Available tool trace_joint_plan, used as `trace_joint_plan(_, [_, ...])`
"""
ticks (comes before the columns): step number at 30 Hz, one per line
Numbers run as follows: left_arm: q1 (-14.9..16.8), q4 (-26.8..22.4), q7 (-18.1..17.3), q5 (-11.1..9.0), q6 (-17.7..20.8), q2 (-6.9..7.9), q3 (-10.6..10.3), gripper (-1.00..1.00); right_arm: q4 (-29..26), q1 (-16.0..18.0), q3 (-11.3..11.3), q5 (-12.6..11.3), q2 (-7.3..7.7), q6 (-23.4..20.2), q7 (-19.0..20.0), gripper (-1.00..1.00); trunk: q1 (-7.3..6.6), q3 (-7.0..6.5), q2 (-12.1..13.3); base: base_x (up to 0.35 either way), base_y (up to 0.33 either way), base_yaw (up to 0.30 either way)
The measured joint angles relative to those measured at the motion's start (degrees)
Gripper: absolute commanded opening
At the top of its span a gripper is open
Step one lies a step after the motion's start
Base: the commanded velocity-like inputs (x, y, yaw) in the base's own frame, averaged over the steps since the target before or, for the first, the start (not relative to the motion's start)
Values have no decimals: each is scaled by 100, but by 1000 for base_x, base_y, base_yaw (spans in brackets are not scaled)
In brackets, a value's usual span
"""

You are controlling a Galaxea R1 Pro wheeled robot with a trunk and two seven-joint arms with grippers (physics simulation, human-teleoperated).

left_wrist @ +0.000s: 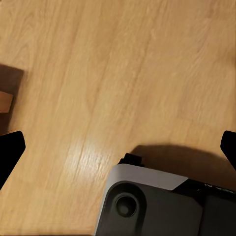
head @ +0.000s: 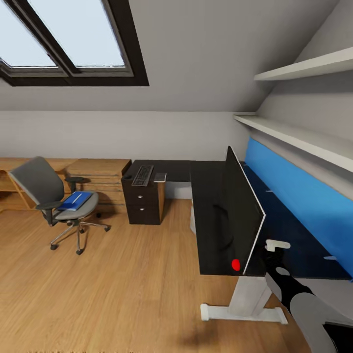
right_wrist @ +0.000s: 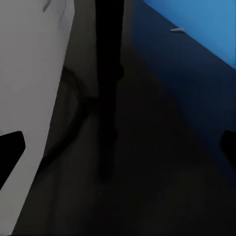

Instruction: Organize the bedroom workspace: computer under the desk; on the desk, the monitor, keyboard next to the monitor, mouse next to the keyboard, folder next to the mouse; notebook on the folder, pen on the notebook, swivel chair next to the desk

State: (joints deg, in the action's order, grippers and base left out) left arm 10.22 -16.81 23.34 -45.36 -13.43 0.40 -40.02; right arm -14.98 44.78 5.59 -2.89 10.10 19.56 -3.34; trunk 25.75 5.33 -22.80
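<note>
Monitor (head: 242, 215) stands upright on the desk (head: 208, 215), edge-on to me, red dot low at its near corner. My right gripper (head: 272, 251) sits just behind that near edge, jaws spread and empty. My left gripper (left_wrist: 118, 147) hangs open over bare floor (left_wrist: 98, 73). Keyboard (head: 142, 175) rests on the desk's far wing; the folder (head: 75, 201) lies on the swivel chair (head: 54, 196)

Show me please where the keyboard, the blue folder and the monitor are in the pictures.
keyboard (head: 142, 175), head view, middle of its rows of keys.
folder (head: 75, 201), head view, centre of its blue cover, on the chair seat.
monitor (head: 240, 220), head view, middle of the black screen standing on the desk.
</note>
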Motion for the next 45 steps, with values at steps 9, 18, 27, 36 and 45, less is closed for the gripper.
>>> trace_joint_plan(9, [0, 0, 0, 0, -1, 0, 0, 100, 8, 0, -1, -9, 0, 0, 2, 100, 0, 0, 0, 0, 0, 274])
trace_joint_plan(18, [0, 0, 0, 0, -4, 0, 0, 100, 1, 0, 0, -10, -3, 0, 2, 100, 0, 0, 0, 0, 0, 276])
trace_joint_plan(27, [0, 0, 0, 0, -9, 0, 2, 100, -6, 0, -3, -8, -4, 0, 0, 100, 0, 24, 0, 0, 0, 228])
trace_joint_plan(36, [2, 1, -2, 6, -6, 0, 6, 100, -33, -3, -7, 3, 2, 49, -27, 100, 0, 37, 1, 0, 0, -31])
trace_joint_plan(45, [2, 1, -2, 6, -13, 0, 9, 100, -17, -2, -7, 3, 1, 66, -30, 100, 0, 37, 1, 0, 0, -235])
